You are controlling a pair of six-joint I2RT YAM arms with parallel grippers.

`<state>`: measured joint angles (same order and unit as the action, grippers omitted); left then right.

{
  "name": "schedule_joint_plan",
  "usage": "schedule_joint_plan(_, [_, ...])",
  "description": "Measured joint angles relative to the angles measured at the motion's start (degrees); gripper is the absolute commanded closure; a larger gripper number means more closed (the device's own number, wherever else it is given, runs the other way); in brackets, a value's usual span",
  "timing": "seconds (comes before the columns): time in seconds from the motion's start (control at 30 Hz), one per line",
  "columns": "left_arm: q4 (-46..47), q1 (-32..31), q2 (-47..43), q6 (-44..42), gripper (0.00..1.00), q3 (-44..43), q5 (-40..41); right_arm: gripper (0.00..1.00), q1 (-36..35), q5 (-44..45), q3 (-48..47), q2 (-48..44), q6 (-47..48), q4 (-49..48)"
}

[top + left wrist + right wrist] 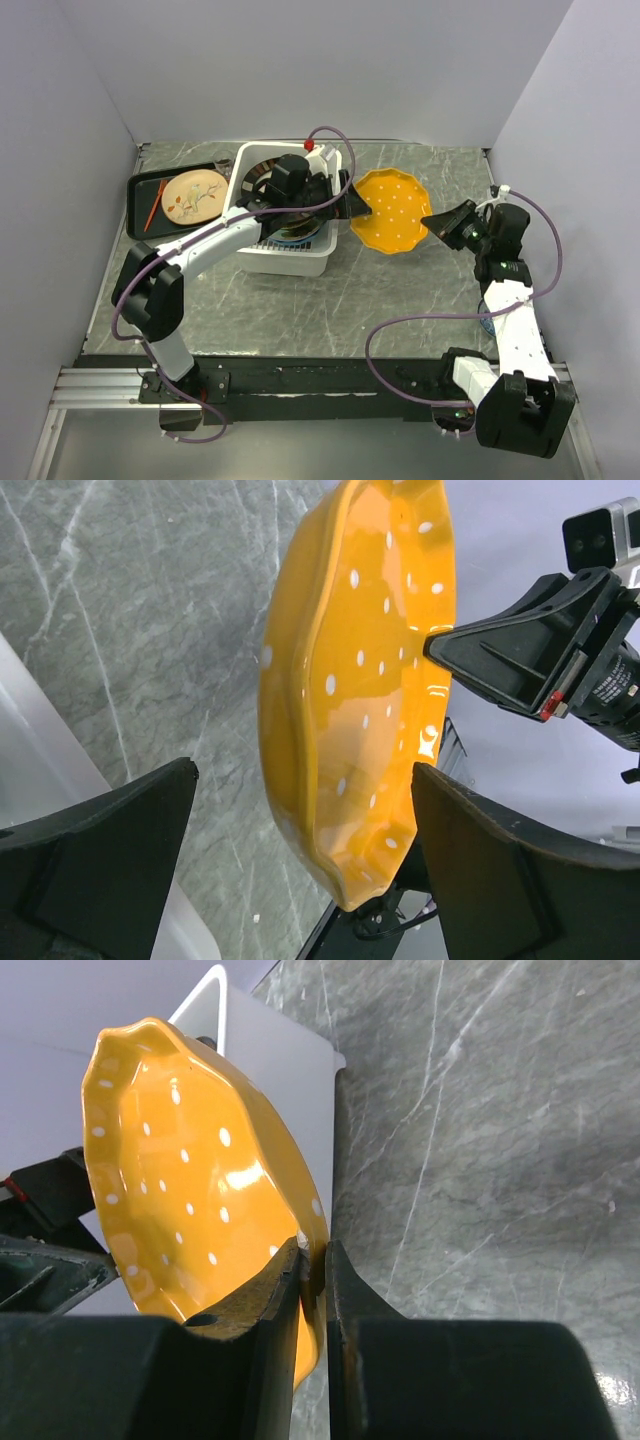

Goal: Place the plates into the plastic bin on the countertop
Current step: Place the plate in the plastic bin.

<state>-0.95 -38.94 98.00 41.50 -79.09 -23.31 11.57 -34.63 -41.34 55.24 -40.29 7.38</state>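
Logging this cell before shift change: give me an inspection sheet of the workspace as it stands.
Surface: grey-green veined countertop.
Job's things: orange dotted plate held up between both arms; plastic bin holds other plates; tan plate on the black tray.
Clutter: orange-red stick on that tray.
Grippers: right gripper shut on the orange dotted plate's rim; left gripper open, fingers astride the opposite edge.
Cables: purple cables loop off both arms.
Surroundings: plain pale walls; metal rail at the near edge.

No readable text, brand or number (the small label (603, 685) on the right pincer (435, 645) too blurred)
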Motion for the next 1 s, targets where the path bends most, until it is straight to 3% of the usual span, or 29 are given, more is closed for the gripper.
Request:
schedule_joint_plan(0.27, [0.79,0.0,0.31,0.28,0.26,0.0,-1.6,1.0,-0.35,0.09,-0.24,0.0,-0.35,0.0])
schedule_joint_plan(0.37, [0.79,0.0,0.35,0.39,0.4,0.0,-2.16,1.0,-0.35,0.07,-0.35,0.0,-0.39,-0.04])
schedule_joint_plan(0.4, [0.81,0.0,0.37,0.33,0.57,0.0,-2.36,1.0,-0.35,0.04,-0.35,0.02,-0.46,-0.09])
schedule_joint_plan(0.47, [0.87,0.0,0.42,0.79,0.81,0.0,-2.69,1.0,-0.35,0.02,-0.35,0.11,-0.57,-0.2])
schedule_joint_plan(0.5, [0.9,0.0,0.48,0.5,0.98,0.0,-2.69,1.0,-0.37,0.09,-0.35,0.17,-0.55,-0.28])
schedule_joint_plan(0.83, [1.66,0.87,1.29,1.88,0.99,-0.33,-2.36,1.0,-0.57,-0.9,-0.66,0.61,-0.26,-1.01])
schedule_joint_plan(0.93, [1.66,0.87,1.29,1.88,0.99,-0.33,-2.32,0.87,-0.57,-1.11,-0.66,0.98,-0.33,-1.27])
schedule_joint_plan(0.97, [1.66,0.87,1.29,1.88,0.99,-0.33,-2.29,0.71,-0.57,-1.29,-0.66,1.22,-0.35,-1.51])
schedule_joint_plan(1.0, [1.66,0.9,1.29,1.86,0.99,-0.33,-2.25,0.62,-0.57,-1.53,-0.66,1.49,-0.37,-1.84])
